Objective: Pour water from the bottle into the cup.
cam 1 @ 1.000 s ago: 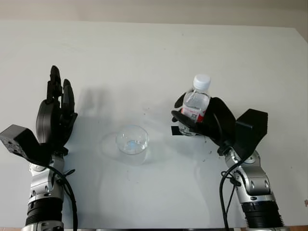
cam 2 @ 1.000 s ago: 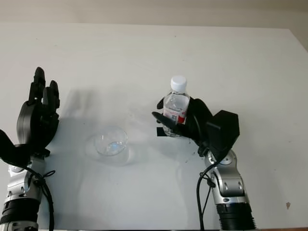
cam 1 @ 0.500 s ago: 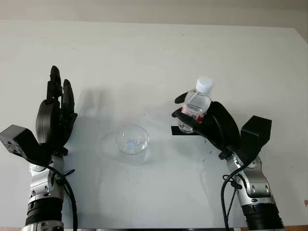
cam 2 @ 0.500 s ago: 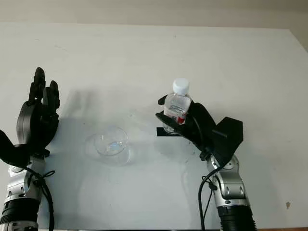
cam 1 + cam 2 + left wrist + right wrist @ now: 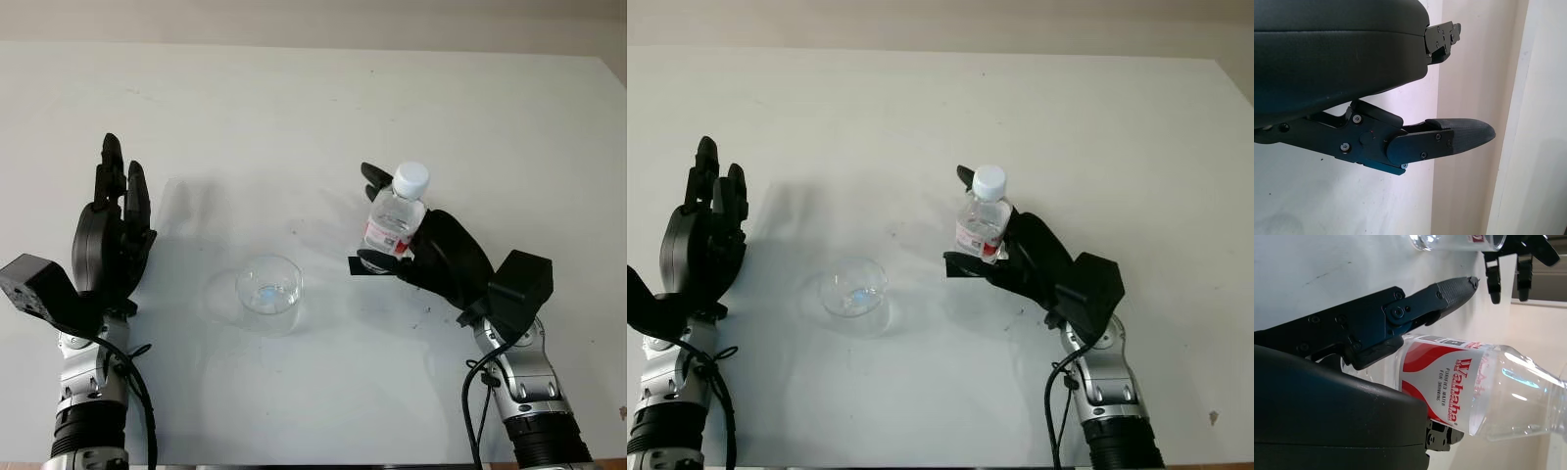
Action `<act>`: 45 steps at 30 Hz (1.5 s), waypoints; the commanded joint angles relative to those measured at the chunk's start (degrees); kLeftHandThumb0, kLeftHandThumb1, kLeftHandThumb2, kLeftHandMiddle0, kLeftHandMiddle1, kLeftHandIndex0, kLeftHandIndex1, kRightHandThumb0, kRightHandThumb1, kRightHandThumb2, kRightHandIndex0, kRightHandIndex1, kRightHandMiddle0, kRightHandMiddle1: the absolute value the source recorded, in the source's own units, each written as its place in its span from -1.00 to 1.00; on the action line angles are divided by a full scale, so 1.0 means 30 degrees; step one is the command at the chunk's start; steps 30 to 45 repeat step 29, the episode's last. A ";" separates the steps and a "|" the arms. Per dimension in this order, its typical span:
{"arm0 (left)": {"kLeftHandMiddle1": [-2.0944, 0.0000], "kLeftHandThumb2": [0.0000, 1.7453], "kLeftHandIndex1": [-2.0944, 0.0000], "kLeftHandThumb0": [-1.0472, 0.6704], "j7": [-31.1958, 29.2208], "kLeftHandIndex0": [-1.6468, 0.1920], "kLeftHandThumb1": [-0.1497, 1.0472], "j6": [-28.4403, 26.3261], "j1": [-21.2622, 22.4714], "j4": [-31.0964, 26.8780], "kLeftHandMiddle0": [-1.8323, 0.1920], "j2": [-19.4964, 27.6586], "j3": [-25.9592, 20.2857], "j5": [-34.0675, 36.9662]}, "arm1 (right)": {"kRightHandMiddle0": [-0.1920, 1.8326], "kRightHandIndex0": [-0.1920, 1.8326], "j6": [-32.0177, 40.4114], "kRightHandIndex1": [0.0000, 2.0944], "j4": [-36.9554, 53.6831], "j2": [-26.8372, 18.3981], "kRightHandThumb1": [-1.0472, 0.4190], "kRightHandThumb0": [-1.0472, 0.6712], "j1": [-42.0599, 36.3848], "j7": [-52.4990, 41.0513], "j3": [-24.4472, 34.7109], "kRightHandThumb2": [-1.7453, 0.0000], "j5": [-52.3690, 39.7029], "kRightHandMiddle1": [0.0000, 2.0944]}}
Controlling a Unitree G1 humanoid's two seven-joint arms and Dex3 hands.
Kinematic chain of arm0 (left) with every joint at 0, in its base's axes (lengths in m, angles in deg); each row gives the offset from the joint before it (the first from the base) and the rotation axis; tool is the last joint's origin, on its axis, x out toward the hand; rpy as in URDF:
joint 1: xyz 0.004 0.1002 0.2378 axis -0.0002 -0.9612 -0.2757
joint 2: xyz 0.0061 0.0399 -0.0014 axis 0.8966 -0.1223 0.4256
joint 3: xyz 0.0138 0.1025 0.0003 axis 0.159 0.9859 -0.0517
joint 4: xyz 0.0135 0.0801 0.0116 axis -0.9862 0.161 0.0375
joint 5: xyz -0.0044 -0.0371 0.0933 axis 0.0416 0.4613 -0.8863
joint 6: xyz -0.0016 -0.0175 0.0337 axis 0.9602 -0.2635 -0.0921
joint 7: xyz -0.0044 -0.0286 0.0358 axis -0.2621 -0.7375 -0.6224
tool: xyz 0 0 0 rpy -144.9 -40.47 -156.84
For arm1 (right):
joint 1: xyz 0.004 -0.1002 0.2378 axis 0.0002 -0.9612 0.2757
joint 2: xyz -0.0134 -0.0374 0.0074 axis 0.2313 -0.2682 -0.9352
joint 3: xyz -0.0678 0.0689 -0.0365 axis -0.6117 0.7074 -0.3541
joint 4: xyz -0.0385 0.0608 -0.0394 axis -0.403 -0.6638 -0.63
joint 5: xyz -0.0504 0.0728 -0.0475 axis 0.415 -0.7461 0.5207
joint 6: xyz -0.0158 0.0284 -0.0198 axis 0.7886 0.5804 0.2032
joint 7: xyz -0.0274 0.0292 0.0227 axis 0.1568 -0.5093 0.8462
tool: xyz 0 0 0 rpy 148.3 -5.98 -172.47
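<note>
While the right hand (image 5: 416, 250) is opening round the bottle (image 5: 394, 217), the fingers (image 5: 1420, 306) are spreading apart round its red and white label and no longer holding it close against the black palm. That hand is sitting at the right of the white table (image 5: 313, 108), with the bottle standing nearly upright in it and leaning slightly. Its white cap (image 5: 410, 177) is sitting on the neck, closed. I cannot tell whether the base of the bottle is touching the table or hanging just above it, since the fingers are covering that part.

The cup (image 5: 268, 287) is a clear one, standing upright on the table to the left of the bottle and well apart from it, roughly between the two hands and a little nearer the robot. A small amount of water or a glint is showing at its bottom; I cannot tell which.

The left hand (image 5: 111, 235) is staying out at the left side of the table, holding nothing and open, its fingers pointing away from the robot, well apart from the cup.
</note>
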 commanded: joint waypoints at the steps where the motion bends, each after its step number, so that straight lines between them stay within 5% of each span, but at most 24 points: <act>1: 0.99 -0.41 0.98 -0.65 -0.0071 1.00 1.00 0.0176 0.0142 0.0229 1.00 0.0148 -0.0073 0.0032 | -1.00 -1.00 -0.0788 -1.00 -0.0351 -0.0314 -0.84 -0.79 0.0056 0.0044 0.0037 0.94 0.0224 -0.98; 18: 0.98 -0.38 0.99 -0.64 -0.0025 1.00 1.00 0.0250 0.0352 0.0445 1.00 0.0156 -0.0054 0.0005 | -1.00 -1.00 -0.2792 -1.00 -0.2455 0.0919 -0.86 -0.85 0.0467 0.2982 0.1261 0.93 -0.0278 -1.00; 45: 0.97 -0.38 0.99 -0.64 -0.0012 1.00 1.00 0.0446 0.0204 0.0377 1.00 0.0144 -0.0033 -0.0069 | -1.00 -1.00 -0.3551 -1.00 -0.2581 0.0447 -0.88 -0.85 0.0381 0.1105 0.0847 0.94 -0.0725 -1.00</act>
